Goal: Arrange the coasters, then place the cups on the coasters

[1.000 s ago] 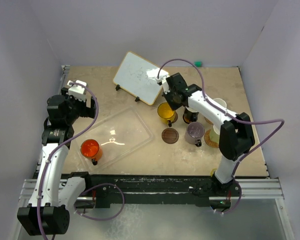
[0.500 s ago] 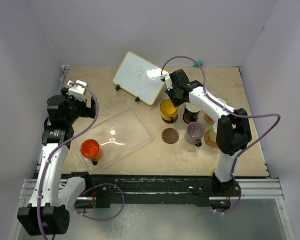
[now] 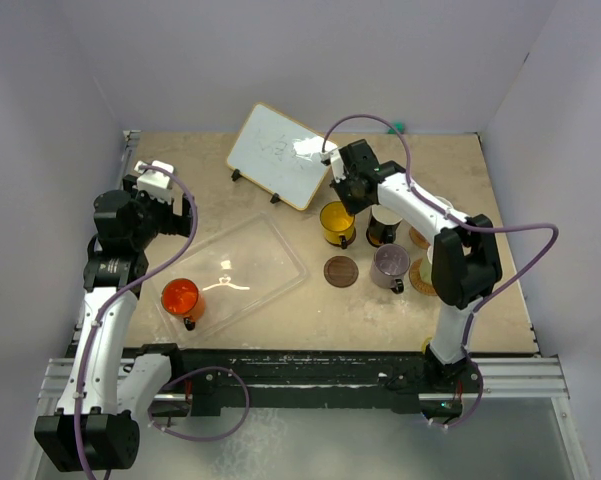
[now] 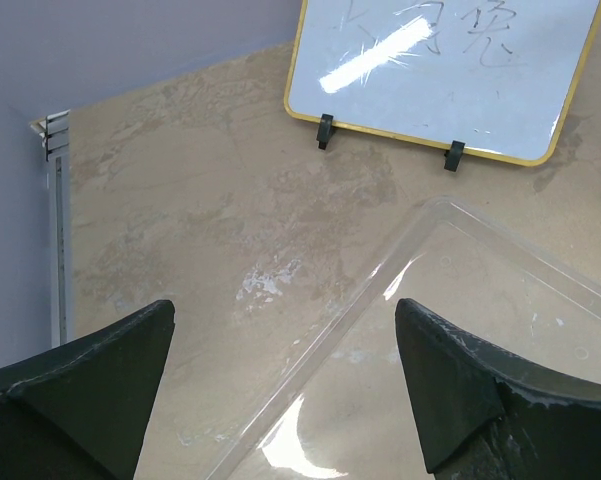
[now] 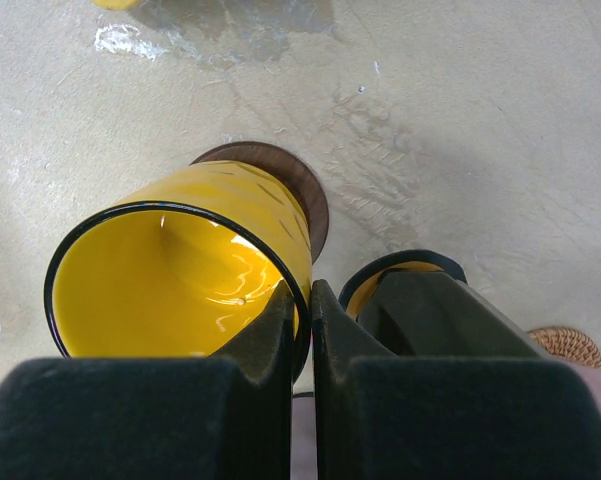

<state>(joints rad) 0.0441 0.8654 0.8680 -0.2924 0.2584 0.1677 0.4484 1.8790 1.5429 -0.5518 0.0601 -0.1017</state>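
One cup in hand.

**Item:** yellow cup [image 5: 180, 260], mid-surface and toward the far edge, just near of the whiteboard [image 3: 275, 155].

**Holder:** right gripper [image 5: 308, 310], clenched on the cup's rim wall. One finger is inside the mouth and one outside, on the side nearest the wrist.

**Attitude:** in the wrist view the cup reads as tilted, mouth toward the camera. Its base end lies over a dark brown coaster [image 5: 298, 178], whose edge shows beyond the cup. Whether base and disc touch cannot be told.

**Step, as judged:** seating the yellow cup on that coaster.

**Next move, as judged:**
- Bring the cup upright with its base centred on the disc.
- Part the fingers.
- Lift straight off the rim so the cup is not dragged or tipped.

**Neighbours:**
- Black cup [image 3: 382, 232], just right of the yellow cup and close beside the outer finger, so there is little room to swing.
- Tan woven coaster [image 5: 565, 345], further right.
- Bare brown coaster [image 3: 341, 271], nearer the near edge, with the mauve-grey cup [image 3: 390, 264] just beside it.

**Other arm:** left gripper [image 4: 280, 330], jaws wide and holding nothing, above the far-left end of the clear tray [image 3: 265, 250].

**Outstanding:** orange-red cup [image 3: 180, 297], at the tray's near-left end, well apart from every coaster.
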